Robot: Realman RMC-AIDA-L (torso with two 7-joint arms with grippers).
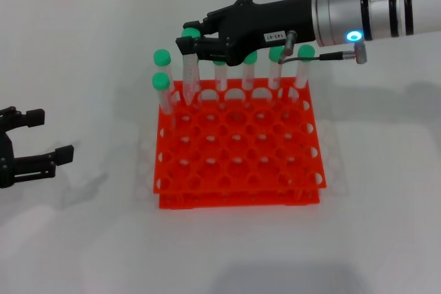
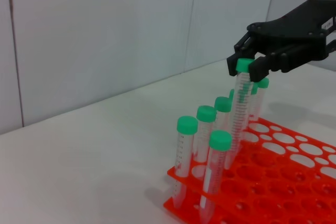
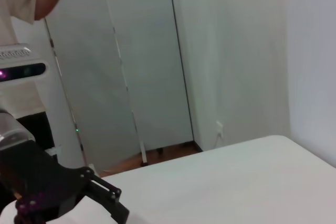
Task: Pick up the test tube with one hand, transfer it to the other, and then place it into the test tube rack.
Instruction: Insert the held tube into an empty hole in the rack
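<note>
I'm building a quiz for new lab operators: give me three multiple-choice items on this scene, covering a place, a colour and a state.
1. Where is the right gripper?
A. over the rack's far-left corner
B. resting on the table
C. over the rack's near edge

2. What colour are the tube caps?
A. blue
B. green
C. white

3. What is the left gripper doing?
A. holding a tube
B. open and empty
C. pressing on the rack

Answers:
1 A, it is above the test tube rack at the back row.
2 B, every cap is green.
3 B, its jaws are apart, nothing between them, while the right grips the test tube.
</note>
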